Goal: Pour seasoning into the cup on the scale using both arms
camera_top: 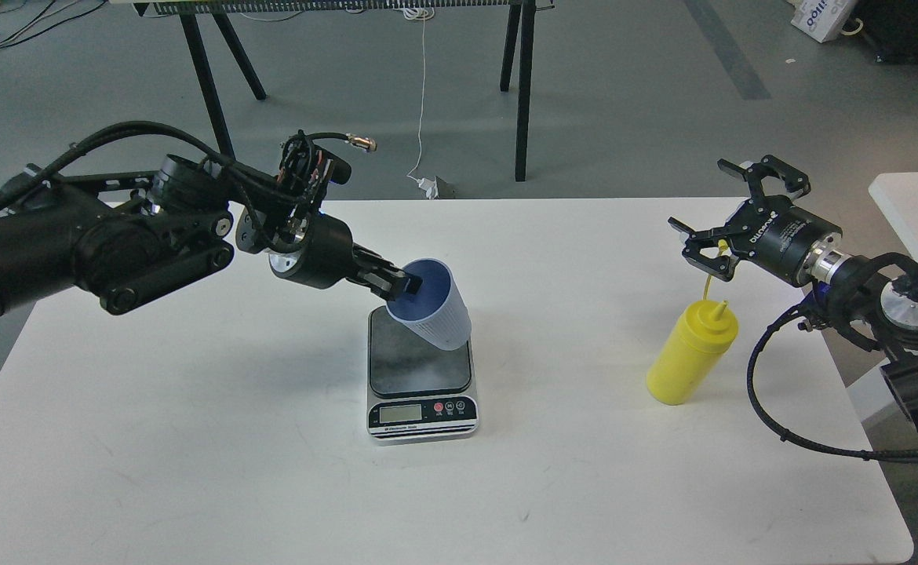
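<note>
Head view, near to far: the scale [421, 375] sits at centre frame on the white surface [192, 455]. Just above it the left hand [398, 284] pinches the rim of the tilted cup [437, 304], whose base hangs over the plate. Right of centre stands the bottle [690, 353], upright and untouched; above it, at the right edge, the right hand [730, 212] hangs spread wide. Set down crooked, the cup could tip off the plate
</note>
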`<state>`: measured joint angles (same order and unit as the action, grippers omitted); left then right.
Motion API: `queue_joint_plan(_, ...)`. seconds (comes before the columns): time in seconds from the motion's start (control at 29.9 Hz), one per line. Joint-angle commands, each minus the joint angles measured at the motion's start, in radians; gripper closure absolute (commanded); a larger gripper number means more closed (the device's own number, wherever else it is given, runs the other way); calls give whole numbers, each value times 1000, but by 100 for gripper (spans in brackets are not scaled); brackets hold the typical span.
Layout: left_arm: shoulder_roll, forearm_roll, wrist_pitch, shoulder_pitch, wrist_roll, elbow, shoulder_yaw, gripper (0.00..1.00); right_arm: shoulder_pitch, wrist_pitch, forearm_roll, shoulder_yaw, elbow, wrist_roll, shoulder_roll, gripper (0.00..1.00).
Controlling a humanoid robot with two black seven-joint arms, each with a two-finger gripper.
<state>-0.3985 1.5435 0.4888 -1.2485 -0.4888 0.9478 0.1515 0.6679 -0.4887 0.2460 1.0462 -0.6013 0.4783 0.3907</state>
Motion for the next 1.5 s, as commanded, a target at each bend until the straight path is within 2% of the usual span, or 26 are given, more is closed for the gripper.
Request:
queue_joint_plan(0.0,15,46,0,30,0,-32,-1,96,-1,0,1,0,0,-1,0,3)
queue_joint_plan(0.4,9,52,0,55,0,-69,0,95,-1,0,-1,2,-2,-1,-1,3)
queue_joint_plan(0.5,10,40,0,52,0,-69,-3,91,-1,0,-1,2,0,-1,-1,3)
queue_joint_plan(0.63,10,36,0,49,0,-60,-4,82,-1,0,1,2,0,-1,-1,3)
queue_joint_plan(0.7,9,35,0,49,0,-58,-7,73,-1,0,1,0,0,-1,0,3)
queue_joint_plan(0.73,7,35,0,47,0,-58,-9,61,-1,0,1,1,0,-1,0,3)
queue_joint_plan(0.77,7,32,0,46,0,-57,-12,42,-1,0,-1,2,0,-1,0,3)
queue_joint_plan(0.8,6,29,0,46,0,-57,-15,29,-1,0,1,2,0,0,0,3)
queue_joint_plan(1.07,-11,13,0,26,0,-66,-20,10,-1,0,-1,2,-3,-1,0,3)
queue_joint_plan(1.24,-97,-127,0,-41,0,-70,-58,7,28,0,-2,-2,-2,0,7,3)
queue_joint_plan(1.47,-166,-453,0,-80,0,-101,-82,5,219,0,-42,-17,-40,8,10,4)
